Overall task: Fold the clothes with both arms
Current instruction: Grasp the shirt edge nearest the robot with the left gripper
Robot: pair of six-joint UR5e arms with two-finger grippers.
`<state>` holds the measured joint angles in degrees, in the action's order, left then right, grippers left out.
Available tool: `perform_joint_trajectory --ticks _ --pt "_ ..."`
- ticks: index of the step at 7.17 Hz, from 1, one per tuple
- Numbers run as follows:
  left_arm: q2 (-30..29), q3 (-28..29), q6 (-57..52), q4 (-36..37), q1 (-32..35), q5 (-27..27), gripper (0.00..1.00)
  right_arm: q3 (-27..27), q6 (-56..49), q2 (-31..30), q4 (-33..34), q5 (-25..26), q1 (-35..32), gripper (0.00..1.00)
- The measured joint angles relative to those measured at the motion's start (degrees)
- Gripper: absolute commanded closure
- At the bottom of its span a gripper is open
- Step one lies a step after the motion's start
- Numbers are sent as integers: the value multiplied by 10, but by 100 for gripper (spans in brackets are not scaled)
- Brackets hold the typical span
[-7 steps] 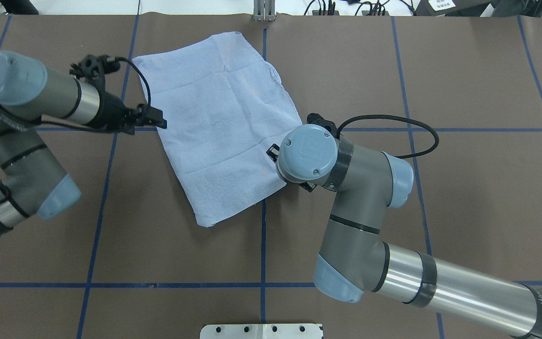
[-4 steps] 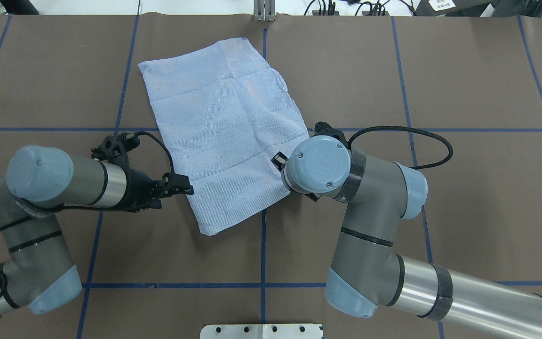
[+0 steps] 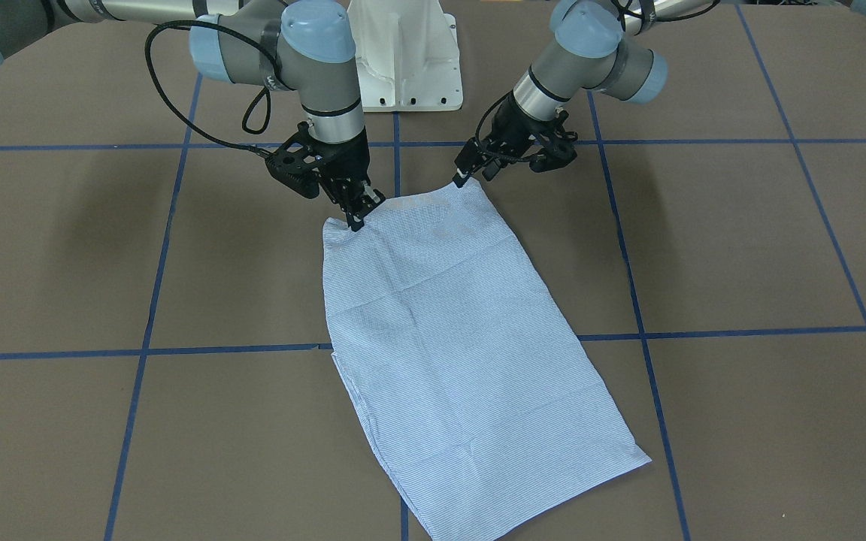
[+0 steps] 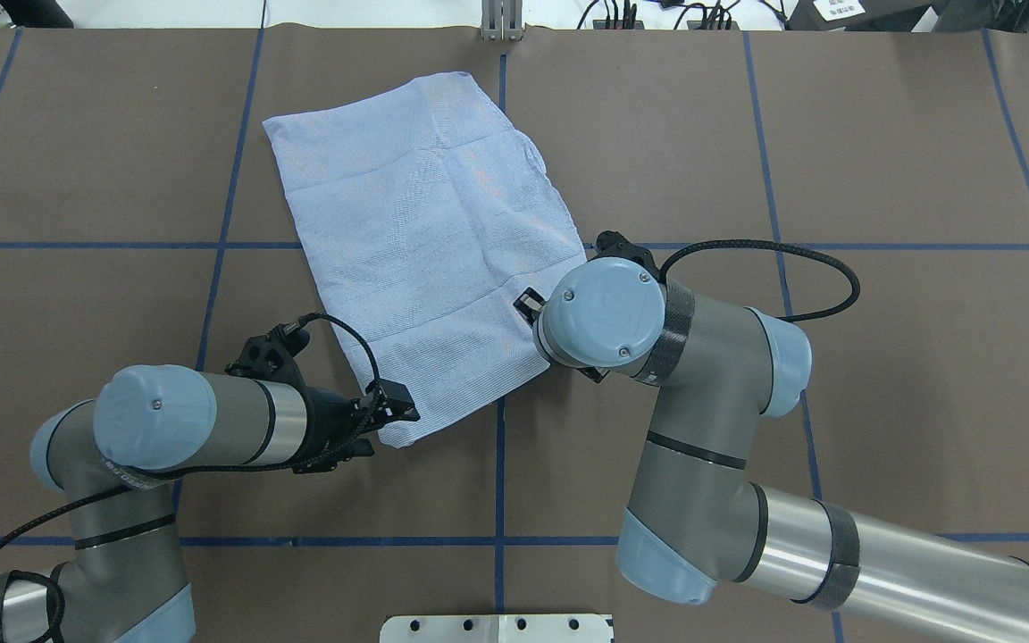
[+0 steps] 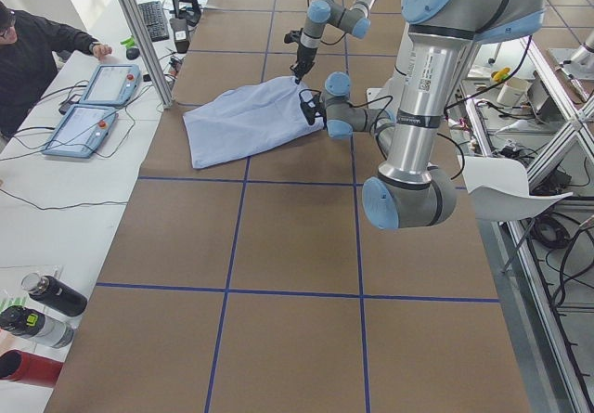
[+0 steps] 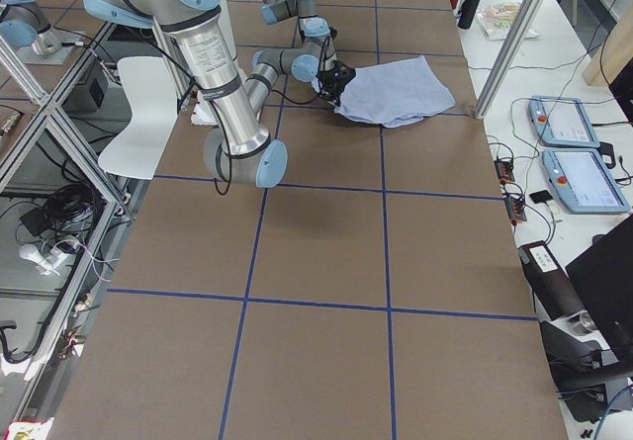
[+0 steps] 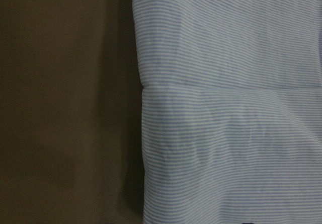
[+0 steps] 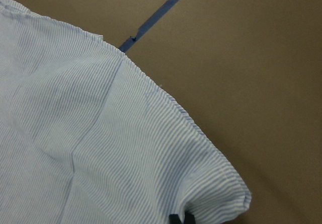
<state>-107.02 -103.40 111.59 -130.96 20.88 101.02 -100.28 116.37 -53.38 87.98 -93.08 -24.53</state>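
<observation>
Exterior front-facing, right end effector (image 3: 356,216) pinching shirt (image 3: 463,353) corner, left end effector (image 3: 466,174) open

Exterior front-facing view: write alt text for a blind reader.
A folded light blue striped shirt lies flat on the brown table; at its edge nearest the robot, the right gripper pinches one corner and the left gripper is at the other.

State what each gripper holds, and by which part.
The right gripper appears to pinch the shirt at one robot-side corner. The left gripper is open just above the other; it holds nothing yet.
</observation>
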Motion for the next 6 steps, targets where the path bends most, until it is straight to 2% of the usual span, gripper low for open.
perform_joint_trajectory --ticks 2,3,4,6 --pt "-15 19 7 0 -4 -12 45 0 0 -1 0 0 0 100" --pt "-18 26 9 0 -5 -18 81 -1 0 -1 0 0 0 100" --pt "-19 29 13 0 -5 -21 100 -1 0 -1 0 0 0 100" --pt "-20 27 14 -1 -6 -18 100 -2 -1 -5 0 1 0 100"
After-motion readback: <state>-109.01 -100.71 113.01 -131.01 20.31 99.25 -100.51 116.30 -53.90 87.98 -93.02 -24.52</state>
